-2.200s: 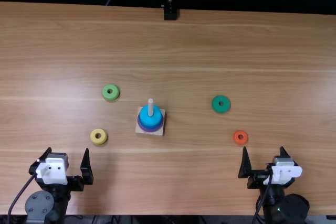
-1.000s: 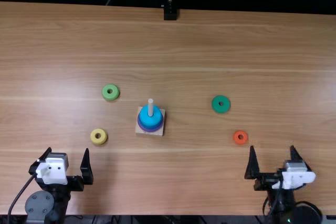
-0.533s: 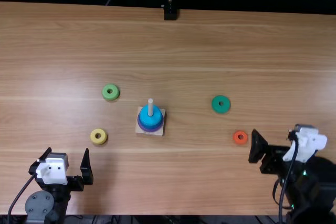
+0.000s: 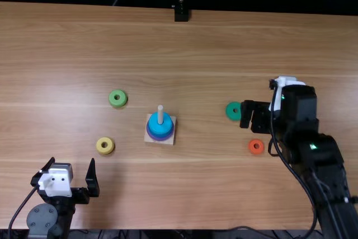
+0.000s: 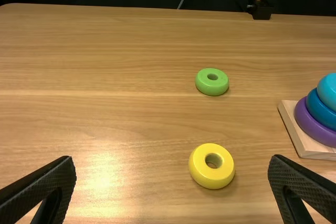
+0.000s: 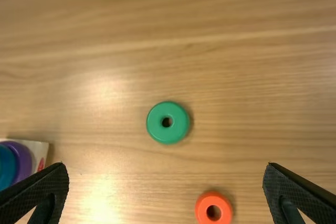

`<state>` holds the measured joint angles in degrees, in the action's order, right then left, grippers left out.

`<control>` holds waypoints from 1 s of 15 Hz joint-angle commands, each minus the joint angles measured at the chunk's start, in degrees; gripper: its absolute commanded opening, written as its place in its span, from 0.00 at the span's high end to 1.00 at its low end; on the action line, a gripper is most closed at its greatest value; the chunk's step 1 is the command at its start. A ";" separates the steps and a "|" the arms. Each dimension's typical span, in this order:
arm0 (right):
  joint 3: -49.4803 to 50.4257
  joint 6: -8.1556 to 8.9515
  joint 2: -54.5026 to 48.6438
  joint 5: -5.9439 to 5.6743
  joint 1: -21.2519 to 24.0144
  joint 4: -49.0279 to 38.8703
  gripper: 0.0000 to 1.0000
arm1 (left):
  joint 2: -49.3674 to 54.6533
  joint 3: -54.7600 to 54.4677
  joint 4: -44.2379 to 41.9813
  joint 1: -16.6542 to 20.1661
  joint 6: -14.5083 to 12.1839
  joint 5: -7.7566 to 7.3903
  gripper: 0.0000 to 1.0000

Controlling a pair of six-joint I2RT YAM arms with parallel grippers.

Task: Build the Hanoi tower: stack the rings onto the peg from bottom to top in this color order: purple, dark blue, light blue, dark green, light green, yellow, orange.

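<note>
Table edge (image 4: 168, 226) near wide left gripper (image 4: 72, 161), wide right gripper (image 4: 249, 117) well apart, near dark green ring (image 4: 231, 111)

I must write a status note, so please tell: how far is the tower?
Done, from bottom up: purple ring, dark blue ring and light blue ring on the peg. In hand: nothing; left gripper and right gripper are open and empty. Left to stack: dark green ring, light green ring, yellow ring and orange ring, lying on the table.

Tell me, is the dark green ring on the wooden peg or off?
Off: the dark green ring lies flat on the light brown wooden table, its hole empty, apart from the upright wooden peg.
</note>
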<state>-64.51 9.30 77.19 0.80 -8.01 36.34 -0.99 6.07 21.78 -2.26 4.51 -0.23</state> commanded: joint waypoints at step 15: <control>-17.14 3.57 35.14 -1.33 -2.80 6.65 0.00 | 0.99 -6.07 4.69 -0.20 -0.72 0.02 0.00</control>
<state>-79.92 12.16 111.24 0.16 -9.74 43.03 -0.99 6.07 21.78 -2.26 4.51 -0.23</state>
